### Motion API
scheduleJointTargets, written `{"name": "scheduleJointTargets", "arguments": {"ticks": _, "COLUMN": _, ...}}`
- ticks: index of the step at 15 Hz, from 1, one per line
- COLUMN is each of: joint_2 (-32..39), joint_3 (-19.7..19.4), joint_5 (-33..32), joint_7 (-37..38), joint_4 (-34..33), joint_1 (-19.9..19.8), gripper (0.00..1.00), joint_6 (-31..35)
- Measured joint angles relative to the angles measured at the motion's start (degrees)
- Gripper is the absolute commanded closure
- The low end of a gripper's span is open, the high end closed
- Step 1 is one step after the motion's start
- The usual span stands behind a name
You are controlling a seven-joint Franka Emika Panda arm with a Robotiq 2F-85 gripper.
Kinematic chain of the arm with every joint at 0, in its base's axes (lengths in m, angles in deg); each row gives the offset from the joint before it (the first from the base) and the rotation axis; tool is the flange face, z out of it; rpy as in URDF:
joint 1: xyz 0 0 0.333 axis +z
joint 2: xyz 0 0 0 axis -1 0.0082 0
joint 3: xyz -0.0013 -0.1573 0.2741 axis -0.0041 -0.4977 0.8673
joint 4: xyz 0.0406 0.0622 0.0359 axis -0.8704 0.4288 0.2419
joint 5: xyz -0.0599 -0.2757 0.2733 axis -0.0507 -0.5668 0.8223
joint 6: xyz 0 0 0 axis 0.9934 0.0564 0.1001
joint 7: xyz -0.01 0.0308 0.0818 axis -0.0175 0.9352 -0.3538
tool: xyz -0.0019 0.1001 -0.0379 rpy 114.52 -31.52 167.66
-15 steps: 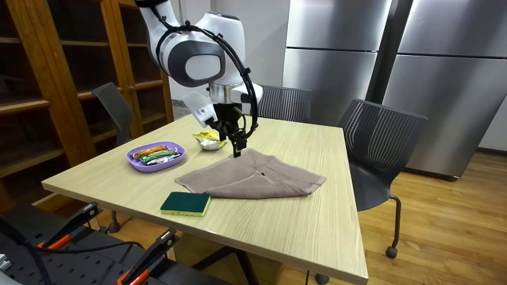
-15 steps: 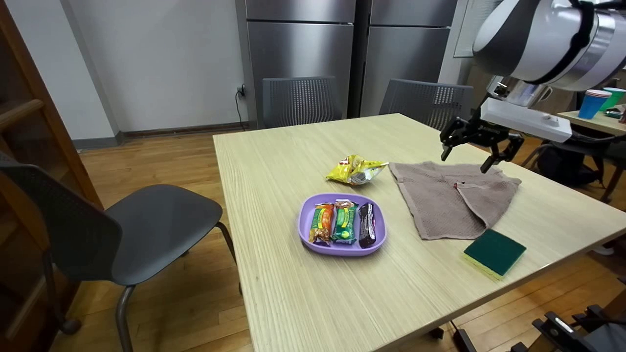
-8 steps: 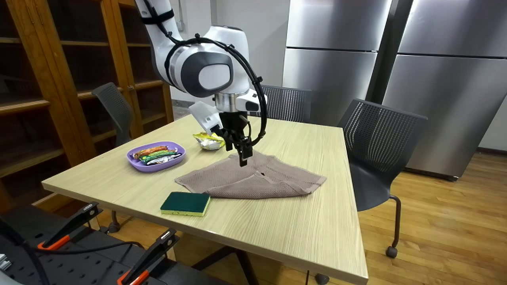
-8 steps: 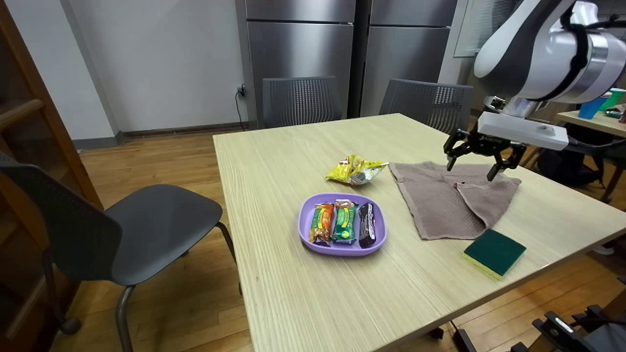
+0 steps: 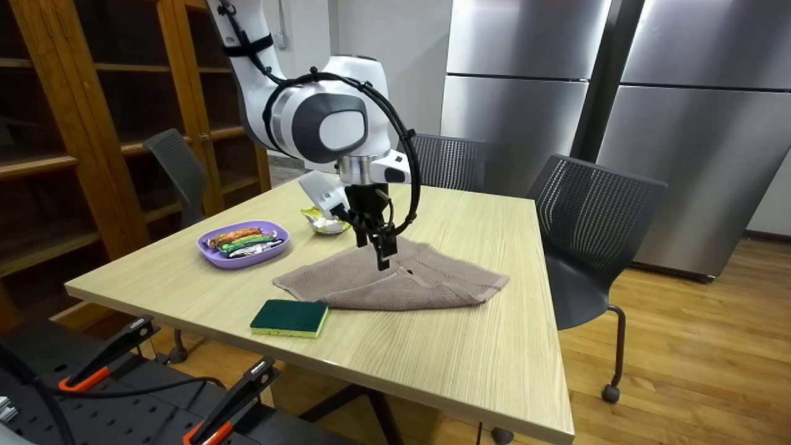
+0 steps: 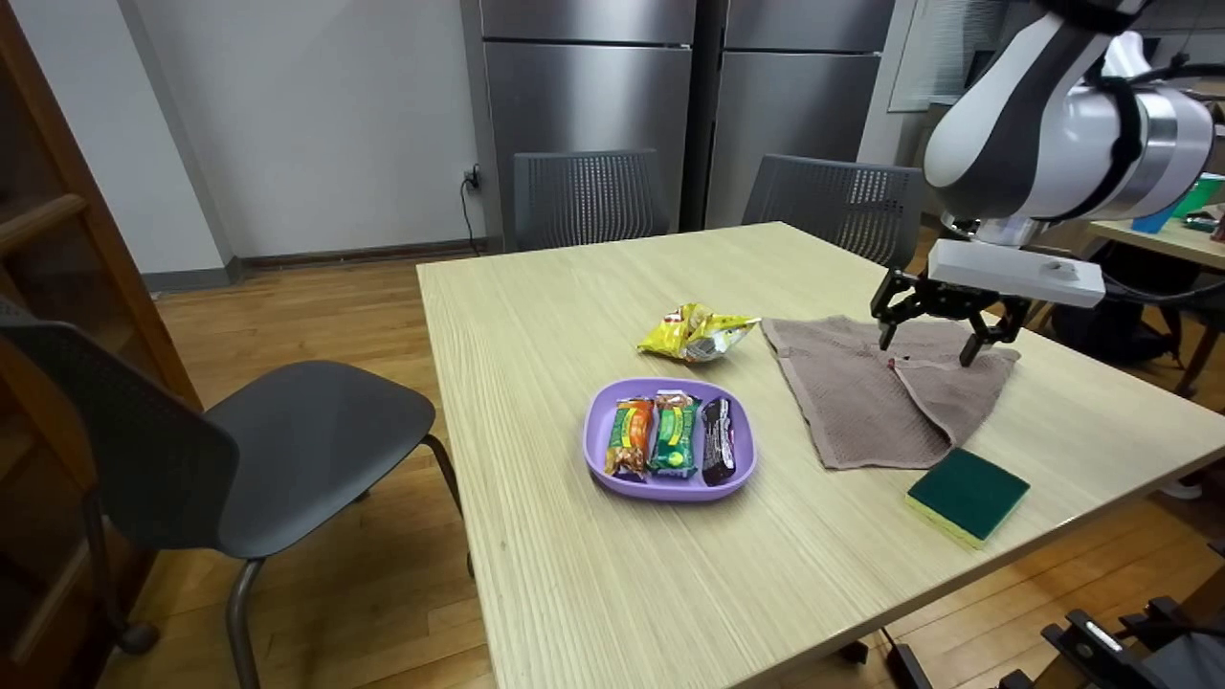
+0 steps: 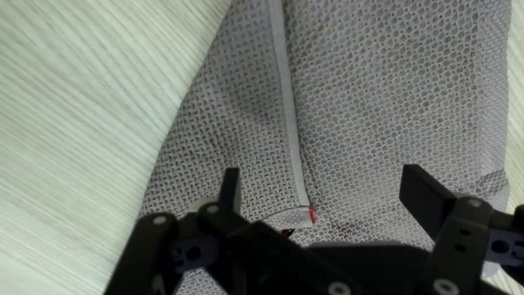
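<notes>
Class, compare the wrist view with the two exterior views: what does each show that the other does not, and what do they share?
Wrist view only: the round screw heads on the gripper, clearly resolved.
Both exterior views only: the purple plate with three wrapped snack bars, the green-and-yellow sponge, the yellow snack packet, the chairs and the refrigerators.
Shared: the open gripper over the taupe mesh towel, its folded corner and the table.

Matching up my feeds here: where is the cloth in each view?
In an exterior view: cloth just below centre.
In an exterior view: cloth in the right half, under the open gripper.
Wrist view: cloth across the middle and most of the right, table at left.
Shared landmark: the folded-over flap, visible in all three.
</notes>
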Motion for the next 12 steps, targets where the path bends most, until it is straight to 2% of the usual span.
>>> {"name": "scheduleJointTargets", "arguments": {"ticks": 12, "joint_2": 0.04, "joint_3": 0.75, "joint_5": -0.06, "joint_7": 0.66, "joint_4": -0.21, "joint_1": 3.93, "gripper": 0.00, "joint_6": -0.07}}
